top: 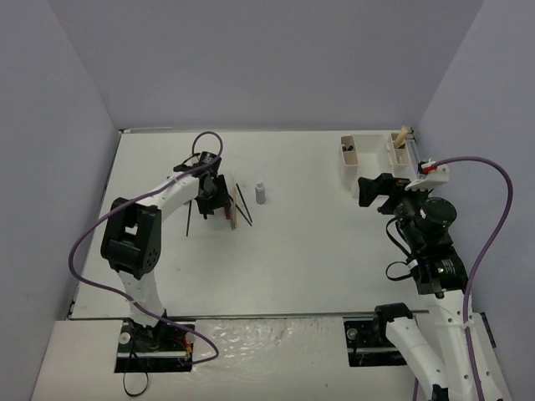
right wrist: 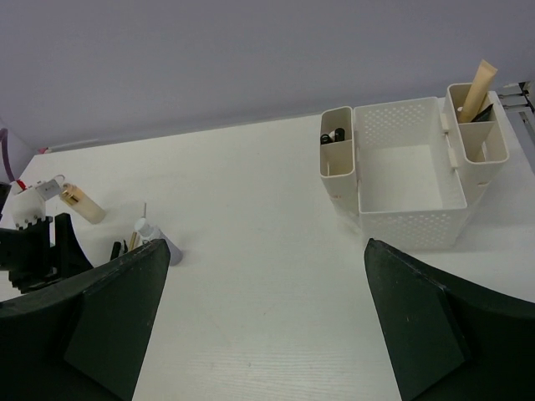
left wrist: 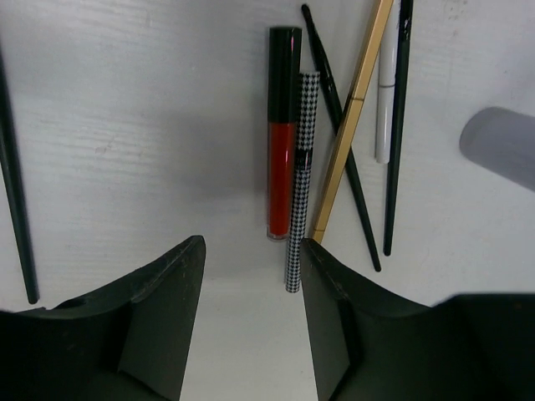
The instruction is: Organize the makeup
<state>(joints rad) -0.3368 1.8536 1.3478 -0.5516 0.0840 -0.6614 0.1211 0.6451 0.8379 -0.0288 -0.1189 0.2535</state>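
Observation:
In the left wrist view the makeup lies in a row on the white table: a red lip-gloss tube with a black cap, a black-and-white checked tube, a gold pencil, thin black pencils and a grey bottle. My left gripper hangs low over them, jaws partly apart. The checked tube's near end lies between the jaws, against the right finger. Seen from above, the left gripper is over the pencils, left of the grey bottle. My right gripper is wide open and holds nothing.
A white compartmented box stands at the back right, a tan stick in its right pocket and dark items in its left. One black pencil lies apart, left of the left gripper. An amber bottle sits beside the left arm.

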